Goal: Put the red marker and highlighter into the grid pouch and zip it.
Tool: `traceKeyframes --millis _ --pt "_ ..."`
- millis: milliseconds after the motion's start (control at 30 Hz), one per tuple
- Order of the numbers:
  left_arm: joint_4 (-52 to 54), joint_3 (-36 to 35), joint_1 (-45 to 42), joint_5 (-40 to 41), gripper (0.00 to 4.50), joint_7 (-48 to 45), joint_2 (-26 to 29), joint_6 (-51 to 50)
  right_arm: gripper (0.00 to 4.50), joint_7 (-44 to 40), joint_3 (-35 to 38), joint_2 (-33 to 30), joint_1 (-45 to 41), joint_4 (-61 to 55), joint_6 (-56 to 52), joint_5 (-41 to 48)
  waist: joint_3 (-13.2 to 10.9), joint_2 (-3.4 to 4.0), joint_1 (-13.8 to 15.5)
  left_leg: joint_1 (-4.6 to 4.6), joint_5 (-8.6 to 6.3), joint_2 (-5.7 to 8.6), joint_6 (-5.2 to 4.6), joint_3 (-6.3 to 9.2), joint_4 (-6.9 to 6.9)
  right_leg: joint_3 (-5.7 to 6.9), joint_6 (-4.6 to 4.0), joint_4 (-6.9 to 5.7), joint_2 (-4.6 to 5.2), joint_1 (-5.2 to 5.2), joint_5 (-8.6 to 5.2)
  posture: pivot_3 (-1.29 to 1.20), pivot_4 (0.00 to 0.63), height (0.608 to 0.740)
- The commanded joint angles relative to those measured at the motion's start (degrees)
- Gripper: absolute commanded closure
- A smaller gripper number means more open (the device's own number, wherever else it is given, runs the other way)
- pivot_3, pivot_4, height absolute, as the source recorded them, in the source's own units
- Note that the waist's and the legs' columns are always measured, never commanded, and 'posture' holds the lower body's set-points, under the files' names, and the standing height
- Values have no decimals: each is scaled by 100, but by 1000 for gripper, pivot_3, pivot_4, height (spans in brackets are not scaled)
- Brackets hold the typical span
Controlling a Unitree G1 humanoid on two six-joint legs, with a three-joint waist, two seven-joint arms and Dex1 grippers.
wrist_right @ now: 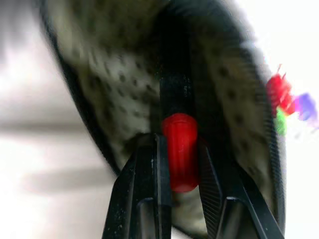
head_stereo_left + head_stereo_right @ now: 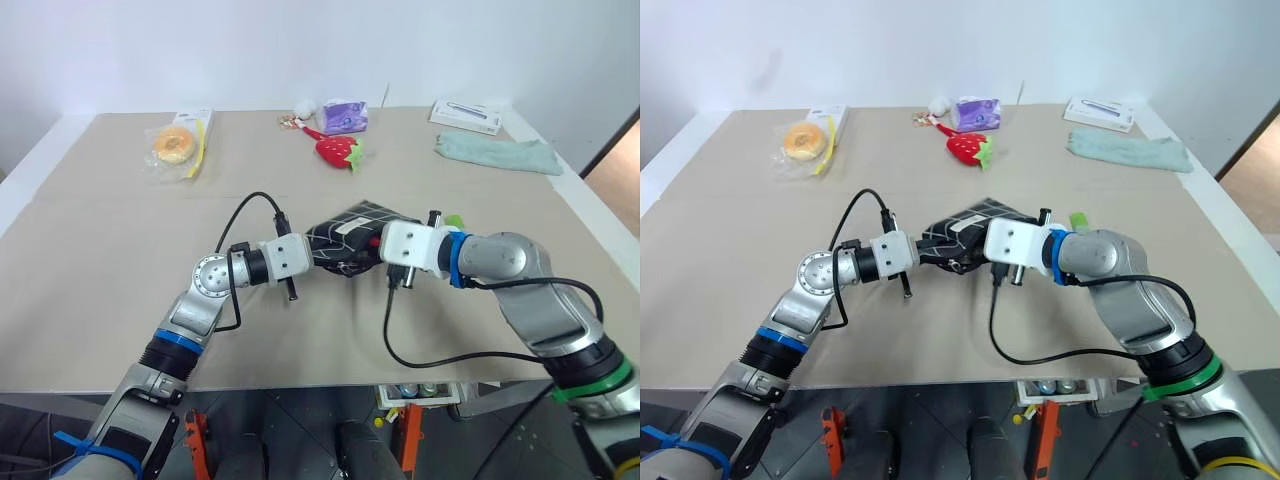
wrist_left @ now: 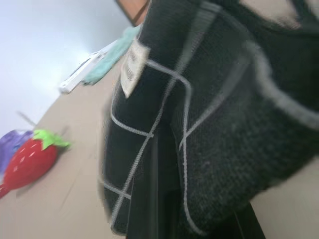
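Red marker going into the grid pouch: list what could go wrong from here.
The right gripper pinches the red marker by its cap end alone, so it may pivot or slip. The grid pouch hangs off the table from the left gripper; its soft mouth could fold shut. The highlighter waits behind the right arm, which could knock it.

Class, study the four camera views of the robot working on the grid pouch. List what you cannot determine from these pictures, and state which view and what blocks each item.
- Red marker: barrel tip hidden inside the grid pouch, right wrist view.
- Highlighter: mostly hidden behind the right arm, head views.
- Left gripper: fingers covered by pouch fabric, left wrist view.
- Pouch label: text blurred.
- Zipper: not distinguishable in either head view.
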State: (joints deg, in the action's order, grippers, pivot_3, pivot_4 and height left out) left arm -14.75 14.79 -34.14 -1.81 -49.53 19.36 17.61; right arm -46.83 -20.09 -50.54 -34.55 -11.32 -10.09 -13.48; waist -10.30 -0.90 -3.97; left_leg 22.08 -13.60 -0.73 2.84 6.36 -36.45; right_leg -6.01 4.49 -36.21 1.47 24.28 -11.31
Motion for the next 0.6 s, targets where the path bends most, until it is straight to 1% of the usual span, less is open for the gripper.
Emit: traceKeyframes --millis 33,67,133,267,333,400,500,567,600 --pt "232 2 -2 237 4500 -297 139 131 4051 365 365 85 -161 201 1436 -40 0 0 -10 0 0 -1 0 0 0 -1 0 0 -1 0 0 0 150 740" --pt "198 -6 -8 240 4500 -322 167 155 4051 418 403 93 -169 282 1723 -54 0 0 -22 0 0 -2 0 0 1 -1 -1 -1 -1 2 0 0 150 740" --pt "117 -40 -61 247 4500 -326 194 187 4051 414 481 93 -169 416 1973 -44 0 0 -20 -2 0 -4 -1 0 2 -2 -4 -2 -5 3 2 0 150 740" --pt "2 -68 -168 224 4500 -268 187 195 4051 315 575 94 -153 555 2176 -57 0 0 -14 -2 1 -1 1 0 -1 -3 -5 -2 -2 -1 4 0 150 740" --pt "-39 -75 -190 196 4500 -205 171 157 4051 237 605 82 -122 524 2111 -65 0 0 -17 -4 1 0 2 -2 -2 -7 -5 -2 -2 -2 4 0 150 740" --pt "-116 -94 -231 72 4500 -30 156 123 2989 4 644 53 -37 377 1890 87 0 0 -16 -5 1 -2 1 -2 -1 -7 -6 -2 -4 -2 4 0 150 740" --pt "-171 -238 -302 206 4500 199 28 -160 1593 -277 732 37 55 130 1591 279 0 0 -16 -5 1 -2 1 -1 -1 -6 -6 -3 -5 -2 4 0 150 740" --pt "-182 -295 -333 237 4500 291 -15 -275 578 -432 795 25 109 -53 1346 391 0 0 -15 -4 1 -1 1 -1 -1 -7 -5 -3 -3 -2 4 0 150 740" --pt "-192 -315 -342 224 4500 330 -28 -293 298 -538 832 8 149 -177 1137 478 0 0 -14 -4 1 -1 1 -1 -1 -7 -5 -3 -3 -2 4 0 150 740"
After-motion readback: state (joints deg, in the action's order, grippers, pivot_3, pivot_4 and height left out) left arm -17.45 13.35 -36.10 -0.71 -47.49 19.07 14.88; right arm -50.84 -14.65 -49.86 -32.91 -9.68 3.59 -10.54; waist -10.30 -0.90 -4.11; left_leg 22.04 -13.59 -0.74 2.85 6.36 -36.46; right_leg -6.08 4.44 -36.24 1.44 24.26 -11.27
